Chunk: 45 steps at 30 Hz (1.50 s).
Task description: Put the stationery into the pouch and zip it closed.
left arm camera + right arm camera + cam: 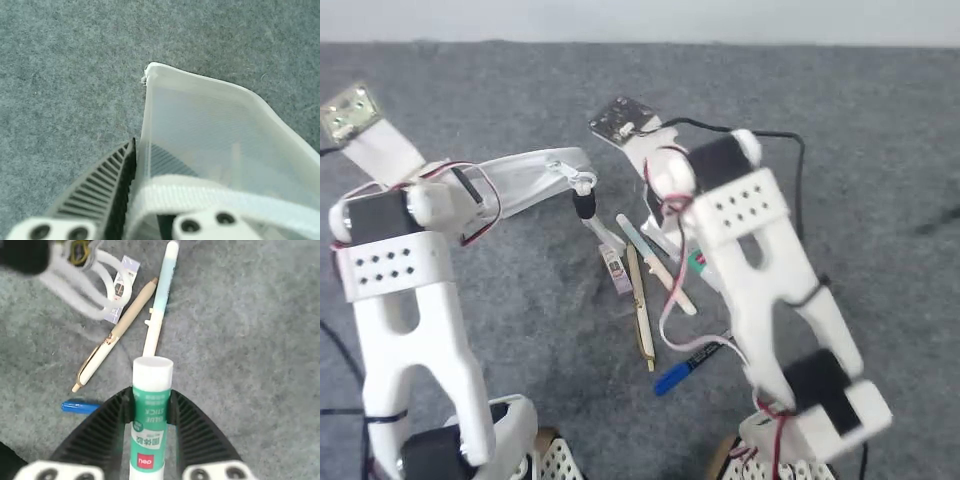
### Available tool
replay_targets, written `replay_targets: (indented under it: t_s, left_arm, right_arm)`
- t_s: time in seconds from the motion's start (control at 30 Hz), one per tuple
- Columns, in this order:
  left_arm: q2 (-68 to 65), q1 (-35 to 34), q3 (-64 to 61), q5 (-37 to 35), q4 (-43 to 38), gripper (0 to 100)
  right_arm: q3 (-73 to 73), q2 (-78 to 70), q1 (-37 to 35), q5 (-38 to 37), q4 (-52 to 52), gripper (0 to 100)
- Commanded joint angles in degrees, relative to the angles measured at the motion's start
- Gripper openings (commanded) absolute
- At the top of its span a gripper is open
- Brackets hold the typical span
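1. A grey, felt-like carpet (860, 130) covers the whole table, and a pale strip of wall (640, 20) runs along the far edge in the high view.
2. The left gripper (147, 155) is clenched on the webbing rim of the pouch (210, 130). The pouch is white translucent mesh and sticks out from the jaws over the carpet, toward the pens.
3. The right gripper (150, 397) grasps the glue stick (149, 420) by its green body. The white cap pokes out past the fingertips, above the carpet.
4. On the carpet between the arms lie a beige pen (640, 310) and a white and pale blue pen (655, 262), close together.
5. A small printed eraser (615, 268) lies just beside the beige pen's far end.
6. A blue marker (685, 372) lies nearer the arm bases, apart from the pens.
7. A black cable (790, 140) loops behind the right arm.
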<state>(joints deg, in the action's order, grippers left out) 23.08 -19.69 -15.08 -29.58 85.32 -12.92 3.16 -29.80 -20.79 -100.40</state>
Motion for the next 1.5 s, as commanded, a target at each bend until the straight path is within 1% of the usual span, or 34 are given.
replay_targets:
  t_s: [0.0,0.1,0.3,0.47,0.8,0.97,1.1,1.33,1.47]
  left_arm:
    - [-0.5,-0.6,-0.7,-0.2,-1.5,1]
    - [-0.5,-0.6,-0.7,-0.2,-1.5,1]
    - [-0.5,-0.6,-0.7,-0.3,-1.5,1]
    - [-0.5,-0.6,-0.7,-0.3,-1.5,1]
    - [-0.5,-0.6,-0.7,-0.3,-1.5,1]
    - [-0.5,-0.6,-0.7,-0.3,-1.6,1]
    - [-0.5,-0.6,-0.7,-0.3,-1.6,1]
    - [-0.5,-0.6,-0.7,-0.4,-1.6,1]
    - [-0.5,-0.6,-0.7,-0.4,-1.6,1]
  right_arm:
    - [1.1,8.2,-0.4,-0.6,-0.9,0.7]
    - [2.5,10.9,-0.7,-0.4,-0.2,0.7]
    - [3.3,15.9,-7.3,-0.3,-0.5,0.7]
    - [3.3,20.8,-10.3,-0.3,0.5,0.7]
    - [3.3,27.6,-10.5,-0.3,15.9,0.7]
    - [3.3,27.7,-10.8,-0.3,20.4,0.7]
    - [3.3,27.7,-14.0,0.2,25.4,0.7]
    - [3.4,27.4,-17.5,8.1,39.5,0.7]
    - [3.4,27.4,-19.2,11.7,45.1,0.7]
